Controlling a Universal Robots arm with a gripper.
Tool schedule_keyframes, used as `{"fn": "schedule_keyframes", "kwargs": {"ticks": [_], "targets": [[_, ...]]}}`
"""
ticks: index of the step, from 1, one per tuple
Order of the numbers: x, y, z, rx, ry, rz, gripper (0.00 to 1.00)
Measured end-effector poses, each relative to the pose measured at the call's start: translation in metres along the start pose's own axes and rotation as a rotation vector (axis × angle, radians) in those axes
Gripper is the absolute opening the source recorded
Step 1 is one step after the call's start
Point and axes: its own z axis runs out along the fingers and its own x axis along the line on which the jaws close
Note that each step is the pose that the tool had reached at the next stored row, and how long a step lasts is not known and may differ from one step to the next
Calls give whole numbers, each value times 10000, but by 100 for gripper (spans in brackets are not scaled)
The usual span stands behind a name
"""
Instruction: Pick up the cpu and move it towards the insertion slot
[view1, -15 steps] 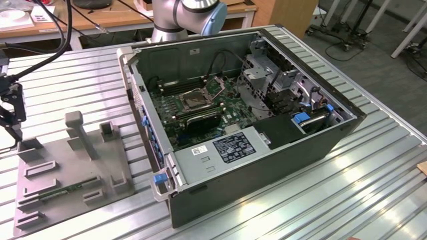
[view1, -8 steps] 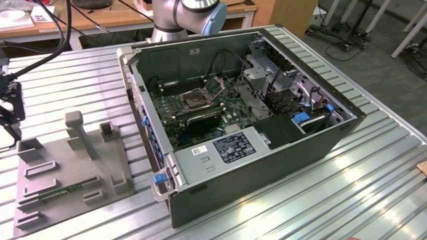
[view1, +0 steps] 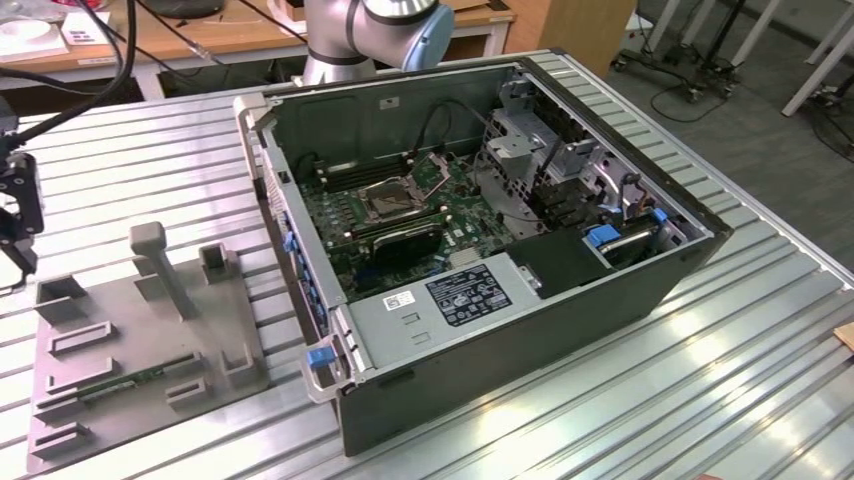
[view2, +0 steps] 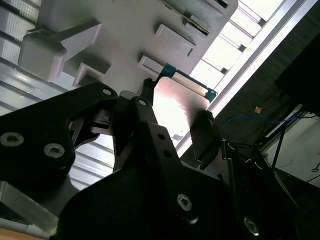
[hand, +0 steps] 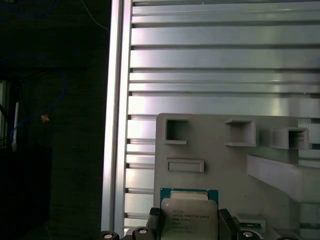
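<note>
The cpu is a small square chip with a silvery top and a green edge. It sits between the two black fingers of my gripper, which is shut on it. In the second wrist view the cpu gleams between the fingers, just above one end of the grey tray. In the exterior view my gripper hangs at the far left, above the tray's left end. The insertion slot, a square socket with a metal frame, lies on the green motherboard inside the open computer case, well off to the exterior view's right.
The open case has tall side walls, cables and a drive cage around the board. The grey tray carries upright posts and a thin green memory stick. The slatted metal table stretches well behind the tray. A wooden desk stands at the back.
</note>
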Motion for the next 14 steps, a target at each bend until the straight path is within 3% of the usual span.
{"fn": "schedule_keyframes", "kwargs": {"ticks": [6, 14], "targets": [[0, 3, -78, 0, 0, 0, 54], [0, 3, -87, 0, 0, -1, 54]]}}
